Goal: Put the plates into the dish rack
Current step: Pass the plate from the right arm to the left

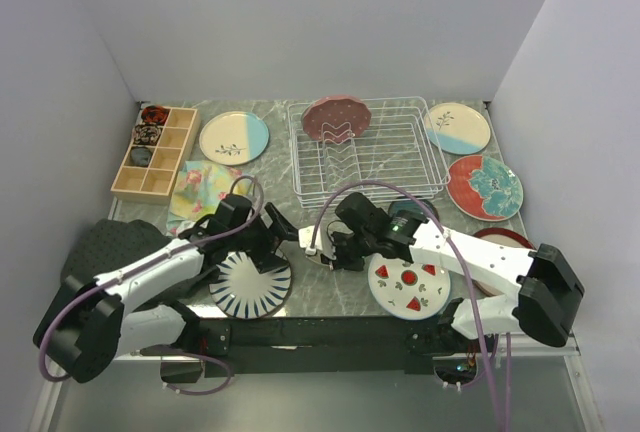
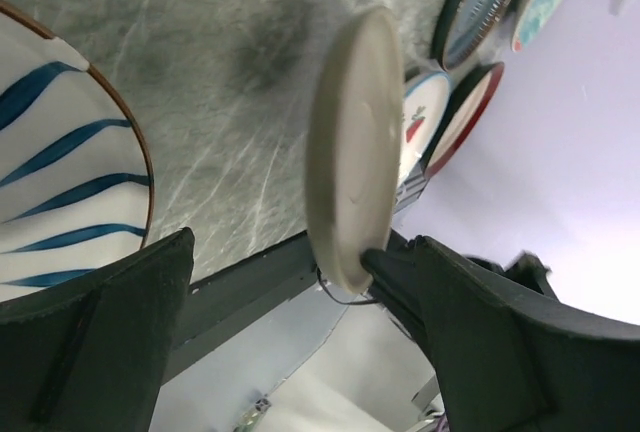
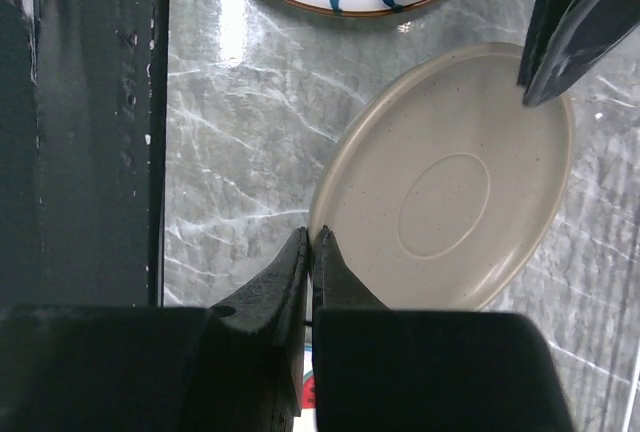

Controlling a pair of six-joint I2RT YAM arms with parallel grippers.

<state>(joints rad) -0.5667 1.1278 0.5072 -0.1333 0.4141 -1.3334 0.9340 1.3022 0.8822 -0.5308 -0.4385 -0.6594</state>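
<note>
The right fingers are pressed together on the near rim of the taupe plate, which is held tilted on its edge above the grey tabletop, close to the front edge. The left fingers are spread wide to either side of the same plate. One tip is set just clear of the rim and the other is kept well apart from it.

Just beside the left fingers, the navy-striped plate is laid flat on the tabletop. The watermelon-print plate is laid under the right arm, so the held plate is flanked by one plate on each side.

The dish rack is set at the back middle, beyond both arms, and a pink dotted plate is stood upright in its rear row. A cream-and-blue plate is laid to the rack's left and another cream-and-blue plate to its right. A red floral plate is laid by its right front corner. A wooden box and a floral cloth are placed at the left.
</note>
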